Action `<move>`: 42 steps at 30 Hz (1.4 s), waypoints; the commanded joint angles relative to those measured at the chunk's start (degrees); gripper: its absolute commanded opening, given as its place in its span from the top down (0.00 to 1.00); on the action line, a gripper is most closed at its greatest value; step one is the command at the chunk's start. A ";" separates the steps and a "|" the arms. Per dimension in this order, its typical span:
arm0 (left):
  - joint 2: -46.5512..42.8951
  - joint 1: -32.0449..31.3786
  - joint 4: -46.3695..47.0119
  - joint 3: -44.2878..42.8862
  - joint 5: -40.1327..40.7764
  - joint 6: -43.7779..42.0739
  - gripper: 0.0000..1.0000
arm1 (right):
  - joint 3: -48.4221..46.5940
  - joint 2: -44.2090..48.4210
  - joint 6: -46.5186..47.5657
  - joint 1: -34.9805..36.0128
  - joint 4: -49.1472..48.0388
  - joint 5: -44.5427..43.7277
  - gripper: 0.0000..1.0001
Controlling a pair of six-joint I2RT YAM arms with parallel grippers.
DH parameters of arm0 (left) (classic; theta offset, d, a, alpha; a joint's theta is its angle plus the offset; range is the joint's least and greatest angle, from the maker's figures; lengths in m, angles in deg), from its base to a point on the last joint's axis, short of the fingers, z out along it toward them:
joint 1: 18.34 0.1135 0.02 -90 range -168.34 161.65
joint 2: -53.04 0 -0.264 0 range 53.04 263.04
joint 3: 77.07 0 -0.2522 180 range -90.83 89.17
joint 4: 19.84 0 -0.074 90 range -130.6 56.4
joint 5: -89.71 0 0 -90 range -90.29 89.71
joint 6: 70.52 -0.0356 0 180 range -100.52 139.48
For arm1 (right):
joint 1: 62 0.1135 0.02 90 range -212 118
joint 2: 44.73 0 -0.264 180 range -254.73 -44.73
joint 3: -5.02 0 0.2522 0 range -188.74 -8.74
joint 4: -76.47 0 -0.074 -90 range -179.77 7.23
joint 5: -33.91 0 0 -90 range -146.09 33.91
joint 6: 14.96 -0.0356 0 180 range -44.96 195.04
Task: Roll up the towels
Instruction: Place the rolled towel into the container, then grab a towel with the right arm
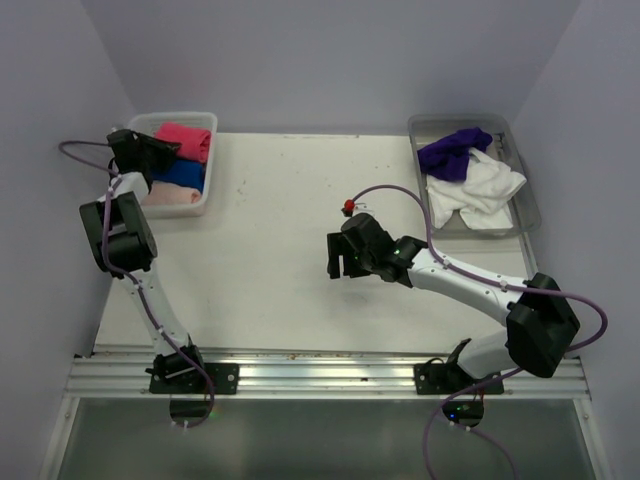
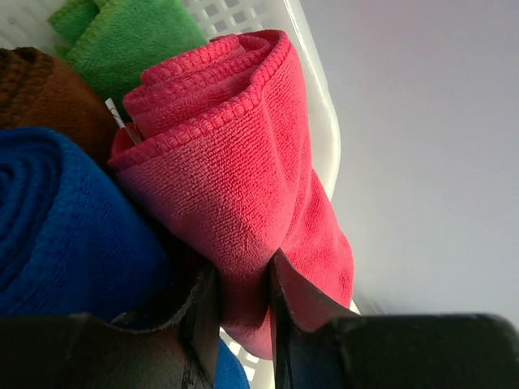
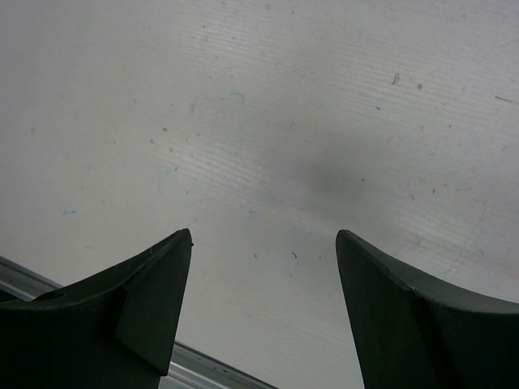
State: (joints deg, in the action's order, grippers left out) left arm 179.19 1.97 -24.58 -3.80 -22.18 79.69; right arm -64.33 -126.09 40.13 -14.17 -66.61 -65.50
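Note:
My left gripper (image 1: 160, 150) reaches into the white basket (image 1: 211, 175) at the back left and is shut on a rolled pink towel (image 2: 227, 170), which also shows from above (image 1: 186, 140). The roll lies against the basket's wall (image 2: 318, 105), beside a rolled blue towel (image 2: 65, 227), a brown one (image 2: 40, 93) and a green one (image 2: 122, 36). My right gripper (image 1: 340, 262) is open and empty, low over the bare white table (image 3: 268, 121) near the middle. Unrolled purple (image 1: 455, 152) and white (image 1: 478, 190) towels lie in the clear tray (image 1: 530, 210) at the back right.
A small red object (image 1: 348, 208) sits on top of my right gripper, at the end of its purple cable (image 1: 420, 200). The metal rail (image 1: 320, 375) runs along the table's near edge. Walls close in the left, back and right sides.

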 commanded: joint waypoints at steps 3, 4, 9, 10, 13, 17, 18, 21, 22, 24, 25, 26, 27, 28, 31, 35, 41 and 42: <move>-4.86 1.39 -3.03 -0.28 4.75 -2.02 0.72 | -0.39 1.12 -0.15 -0.02 0.05 -0.26 0.25; -4.68 1.48 -3.65 -0.63 4.40 -2.20 0.72 | -0.39 1.12 -0.15 -0.11 0.13 -0.35 0.25; -4.24 1.39 -7.33 -0.99 5.71 -2.81 0.68 | 0.04 1.29 -0.24 -0.11 -0.04 -0.43 0.25; -4.42 1.39 -8.13 -0.99 6.41 -3.07 0.64 | 0.13 1.47 -0.33 -0.11 -0.04 -0.43 0.25; -5.56 1.22 -8.93 -0.46 8.53 -3.51 0.54 | 0.40 2.17 -0.33 -0.11 0.05 -0.70 0.25; -7.05 1.22 -8.93 -0.11 9.23 -4.22 0.47 | 0.75 2.70 -0.50 -0.02 0.13 -0.96 0.25; -7.23 1.13 -8.93 -0.11 8.89 -4.22 0.44 | 0.84 2.70 -0.59 -0.02 0.05 -0.96 0.25; -7.93 1.13 -11.04 -0.28 8.36 -4.48 0.33 | 1.45 3.40 -1.03 -0.11 -0.13 -0.96 0.25; -8.11 1.13 -11.04 -0.28 8.18 -4.66 0.32 | 1.54 3.58 -1.12 -0.11 -0.22 -0.96 0.26; -8.99 1.13 -11.04 -0.20 7.39 -5.01 0.30 | 1.80 4.54 -1.47 -0.11 -0.13 -1.05 0.26; -9.34 1.13 -11.12 -0.11 7.21 -5.10 0.30 | 2.15 4.81 -1.56 -0.02 -0.04 -1.14 0.26; -10.38 1.22 -11.21 -0.02 7.12 -5.36 0.30 | 2.24 5.16 -1.56 -0.02 0.04 -1.31 0.26; -11.09 1.13 -11.65 0.15 7.12 -5.62 0.30 | 2.59 5.42 -1.65 0.07 0.22 -1.49 0.26; -11.79 1.13 -11.91 0.33 7.21 -5.89 0.30 | 2.68 6.03 -1.73 -0.02 0.48 -2.01 0.26; -16.96 1.13 -13.58 0.94 8.44 -7.90 0.30 | 3.38 7.26 -1.91 -0.02 0.92 -3.07 0.26; -22.69 1.13 -11.49 4.63 10.90 -11.76 0.31 | 4.26 8.32 -2.17 0.07 0.40 -3.77 0.26; -16.48 0.87 -7.55 -0.61 6.51 -13.98 0.34 | 5.76 8.50 -2.88 -0.02 -1.44 -2.46 0.26; -14.89 0.60 -7.52 -2.03 5.64 -13.97 0.34 | 5.76 8.50 -2.96 -0.02 -1.54 -2.19 0.27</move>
State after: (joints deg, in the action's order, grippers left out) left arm 159.10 2.43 -35.43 -2.38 -14.22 68.43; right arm -58.83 -118.79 38.58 -14.17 -66.65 -67.07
